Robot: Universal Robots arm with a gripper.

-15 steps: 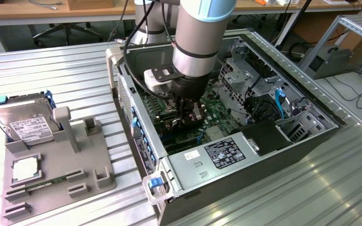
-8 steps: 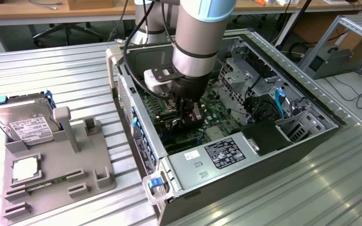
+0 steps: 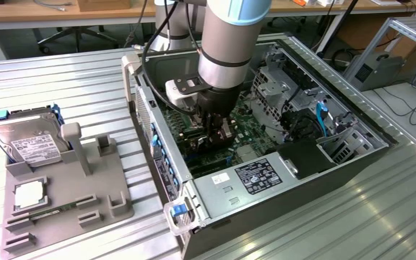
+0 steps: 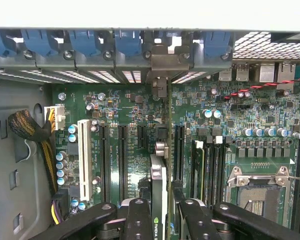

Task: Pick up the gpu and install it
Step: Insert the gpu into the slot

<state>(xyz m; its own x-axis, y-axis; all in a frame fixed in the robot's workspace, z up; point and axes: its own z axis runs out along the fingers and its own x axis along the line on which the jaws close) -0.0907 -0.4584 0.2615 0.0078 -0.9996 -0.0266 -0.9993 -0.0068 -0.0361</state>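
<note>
The gpu (image 4: 159, 176) is seen edge-on in the wrist view, standing upright over the motherboard's long black slots (image 4: 123, 155). Its pale metal bracket (image 4: 166, 62) reaches the case's rear wall among the blue slot latches. My gripper (image 4: 162, 212) is shut on the gpu, with a black finger (image 4: 139, 220) pressed against each side of the card. In the exterior view the gripper (image 3: 221, 130) reaches straight down into the open computer case (image 3: 266, 181), and the dark gpu (image 3: 206, 146) sits low over the green board beneath it.
A white slot (image 4: 83, 155), a braided cable bundle (image 4: 32, 131) and an open processor socket (image 4: 260, 187) flank the card. At the exterior view's left, a grey fixture (image 3: 63, 206) holds a silver hard drive (image 3: 27, 138) and a pale square chip (image 3: 31, 195).
</note>
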